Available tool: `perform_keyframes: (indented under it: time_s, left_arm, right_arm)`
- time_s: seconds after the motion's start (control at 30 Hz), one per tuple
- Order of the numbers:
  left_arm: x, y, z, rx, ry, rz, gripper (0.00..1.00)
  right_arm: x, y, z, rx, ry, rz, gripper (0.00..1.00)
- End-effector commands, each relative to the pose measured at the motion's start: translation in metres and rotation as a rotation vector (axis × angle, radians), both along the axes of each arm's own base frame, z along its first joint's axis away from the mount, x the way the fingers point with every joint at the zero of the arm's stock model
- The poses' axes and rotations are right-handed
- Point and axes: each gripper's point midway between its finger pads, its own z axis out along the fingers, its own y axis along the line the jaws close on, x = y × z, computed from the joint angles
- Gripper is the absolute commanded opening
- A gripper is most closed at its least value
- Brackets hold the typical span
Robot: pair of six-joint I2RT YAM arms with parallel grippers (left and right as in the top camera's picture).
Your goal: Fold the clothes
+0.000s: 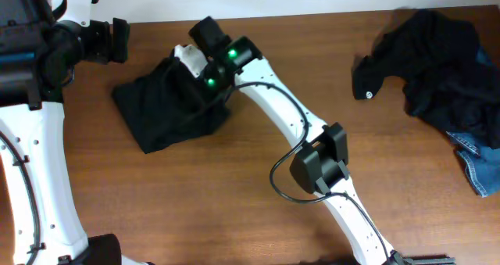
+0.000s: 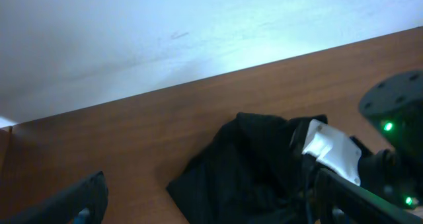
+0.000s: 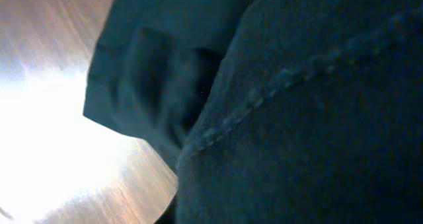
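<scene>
A black garment (image 1: 166, 109) lies in a rough folded square left of the table's middle, with the white part of my right gripper showing at its far edge. My right gripper (image 1: 198, 71) reaches over that far edge and is shut on the cloth, which bunches up around it. Dark fabric (image 3: 297, 118) fills the right wrist view and hides the fingers. My left gripper (image 1: 119, 40) hangs open at the far left, apart from the garment. In the left wrist view its dark fingers (image 2: 79, 201) stand wide, with the garment (image 2: 251, 164) and my right gripper ahead.
A heap of more dark clothes (image 1: 433, 62) lies at the far right, with blue denim (image 1: 476, 163) sticking out at the table's right edge. The right arm's white link (image 1: 289, 124) crosses the middle of the wooden table (image 1: 234, 195). A pale wall (image 2: 165, 32) backs the table.
</scene>
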Motion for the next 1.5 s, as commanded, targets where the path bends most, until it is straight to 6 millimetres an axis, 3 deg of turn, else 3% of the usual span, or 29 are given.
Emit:
perform_keyframes:
  time_s: [0.0, 0.1, 0.27, 0.4, 0.57, 0.7, 0.83, 0.97, 1.13, 1.17, 1.2, 1.23, 1.3, 1.37, 1.47]
  left_arm:
    - [-0.002, 0.005, 0.010, -0.023, -0.026, 0.054, 0.99]
    - [-0.003, 0.015, 0.009, -0.050, -0.020, 0.100, 0.99]
    - [-0.003, 0.021, 0.006, -0.059, -0.009, 0.120, 0.99]
    - [0.004, 0.022, -0.011, -0.074, 0.037, 0.129, 0.99]
    - [0.026, 0.018, -0.058, -0.118, 0.157, 0.111, 0.99]
    - [0.036, 0.015, -0.088, -0.130, 0.232, 0.106, 0.99]
    - [0.043, 0.008, -0.103, -0.130, 0.267, 0.092, 0.99]
    - [0.049, -0.004, -0.121, -0.128, 0.307, 0.068, 0.99]
    - [0.062, -0.026, -0.170, -0.169, 0.422, 0.052, 0.99]
    - [0.067, -0.035, -0.183, -0.196, 0.445, 0.022, 0.95]
    - [0.070, -0.041, -0.191, -0.220, 0.456, 0.001, 0.81]
    - [0.077, -0.055, -0.208, -0.275, 0.481, -0.049, 0.51]
    - [0.083, -0.066, -0.225, -0.335, 0.509, -0.085, 0.17]
    - [0.089, -0.078, -0.245, -0.404, 0.537, -0.135, 0.00]
    - [0.093, -0.099, -0.263, -0.511, 0.564, -0.219, 0.00]
  right_arm:
    - [0.010, -0.016, 0.004, 0.011, 0.015, -0.034, 0.04]
    - [0.013, -0.020, 0.008, 0.030, 0.024, -0.038, 0.04]
    - [0.031, -0.051, 0.028, 0.052, 0.020, -0.111, 0.04]
    - [0.052, -0.104, 0.038, 0.046, 0.044, -0.221, 0.04]
    - [0.065, -0.167, 0.040, 0.023, 0.093, -0.337, 0.04]
    - [0.074, -0.211, 0.051, 0.024, 0.097, -0.416, 0.04]
    - [0.076, -0.243, 0.055, 0.023, 0.115, -0.475, 0.04]
    - [0.068, -0.253, 0.053, 0.009, 0.138, -0.451, 0.04]
    - [0.065, -0.249, 0.053, 0.005, 0.143, -0.442, 0.04]
    - [0.065, -0.249, 0.053, 0.005, 0.144, -0.443, 0.04]
    - [0.065, -0.249, 0.053, 0.005, 0.144, -0.443, 0.04]
    - [0.065, -0.249, 0.053, 0.005, 0.145, -0.443, 0.04]
    - [0.064, -0.249, 0.052, 0.004, 0.147, -0.443, 0.04]
    - [0.064, -0.249, 0.052, 0.004, 0.148, -0.443, 0.04]
    - [0.064, -0.249, 0.052, 0.004, 0.148, -0.443, 0.04]
